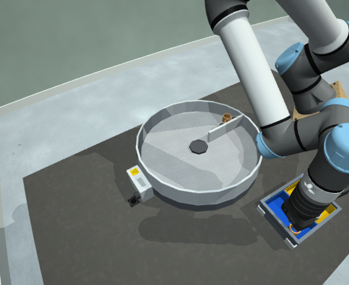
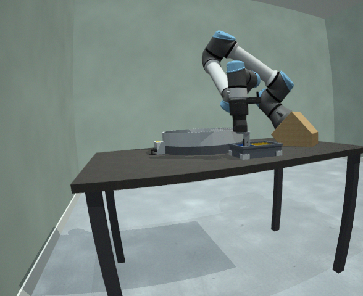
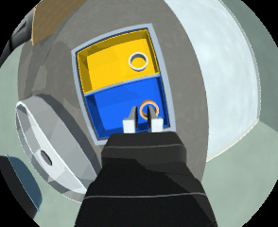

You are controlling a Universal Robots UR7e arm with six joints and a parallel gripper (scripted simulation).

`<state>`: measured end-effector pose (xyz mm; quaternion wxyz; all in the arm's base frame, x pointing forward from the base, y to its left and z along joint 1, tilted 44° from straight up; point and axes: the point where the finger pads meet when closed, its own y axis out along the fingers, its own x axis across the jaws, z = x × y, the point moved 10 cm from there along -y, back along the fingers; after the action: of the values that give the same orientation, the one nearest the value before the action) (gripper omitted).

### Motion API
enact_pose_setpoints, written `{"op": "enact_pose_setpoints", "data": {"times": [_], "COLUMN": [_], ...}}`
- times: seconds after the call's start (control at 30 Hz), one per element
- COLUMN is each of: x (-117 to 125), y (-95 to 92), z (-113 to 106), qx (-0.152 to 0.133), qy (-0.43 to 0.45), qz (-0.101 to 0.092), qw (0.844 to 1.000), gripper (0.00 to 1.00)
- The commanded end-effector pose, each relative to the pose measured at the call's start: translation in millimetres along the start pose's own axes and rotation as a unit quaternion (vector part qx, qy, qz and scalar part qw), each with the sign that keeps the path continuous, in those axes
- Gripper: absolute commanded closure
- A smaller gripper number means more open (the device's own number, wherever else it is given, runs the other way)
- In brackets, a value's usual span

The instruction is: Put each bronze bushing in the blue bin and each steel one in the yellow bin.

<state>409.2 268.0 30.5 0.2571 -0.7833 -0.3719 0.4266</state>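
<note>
From where I stand, the turntable (image 1: pixel 199 196) (image 2: pixel 197 139) (image 3: pixel 59 175) takes up the left of the bench (image 1: pixel 76 230) (image 2: pixel 143 168) (image 3: pixel 186 95), and that is where the unfinished work lies. A bronze bushing (image 1: pixel 226 116) stands there behind the fence (image 1: pixel 227 127) (the fence hides too much for a sure count). Further right is the blue bin (image 1: pixel 276 205) (image 2: pixel 241 145) (image 3: pixel 112 111), where one bronze ring (image 1: pixel 295 233) (image 3: pixel 149 101) already lies, correctly sorted. The pincer (image 1: pixel 300 214) (image 2: pixel 246 143) (image 3: pixel 143 113) is down over that bin, its fingers partly open with nothing gripped, and the ring sits just beside them; I would guess it has been let go. Beyond, the yellow bin (image 1: pixel 327 213) (image 2: pixel 261 143) (image 3: pixel 106 66) has one steel ring (image 1: pixel 318 217) (image 3: pixel 130 61) in it, also in its proper place. So I count two put away and judge the job well short of done: the next move should be up and clear of the ring, then back for the bushing at the fence.
</note>
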Motion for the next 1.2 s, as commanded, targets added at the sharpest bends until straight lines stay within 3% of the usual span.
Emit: {"op": "enact_pose_setpoints", "data": {"times": [0.0, 0.17, 0.2, 0.27, 0.4, 0.53, 0.63, 0.73, 1.17], "x": [0.1, 0.1, 0.1, 0.1, 0.1, 0.1, 0.1, 0.0, -0.1], "y": [-2.0, -2.0, -13.8, -13.8, -60.2, -61.8, -97.8, -121.8, -121.2], "z": [-0.2, -0.2, -0.2, -0.2, -0.1, -0.1, -0.1, -0.1, 0.0], "qx": [0.0, 0.0, 0.0, 0.0, 0.0, 0.0, 0.0, 0.0, -0.001], "qy": [0.0, 0.0, 0.0, 0.0, 0.0, 0.0, 0.0, 0.0, 0.0], "qz": [0.0, 0.0, 0.0, 0.0, 0.0, 0.0, 0.0, 0.0, -0.001], "qw": [1.0, 1.0, 1.0, 1.0, 1.0, 1.0, 1.0, 1.0, 1.0], "gripper": [0.58, 0.58, 0.58, 0.58, 0.58, 0.58, 0.58, 0.58, 0.58]}}
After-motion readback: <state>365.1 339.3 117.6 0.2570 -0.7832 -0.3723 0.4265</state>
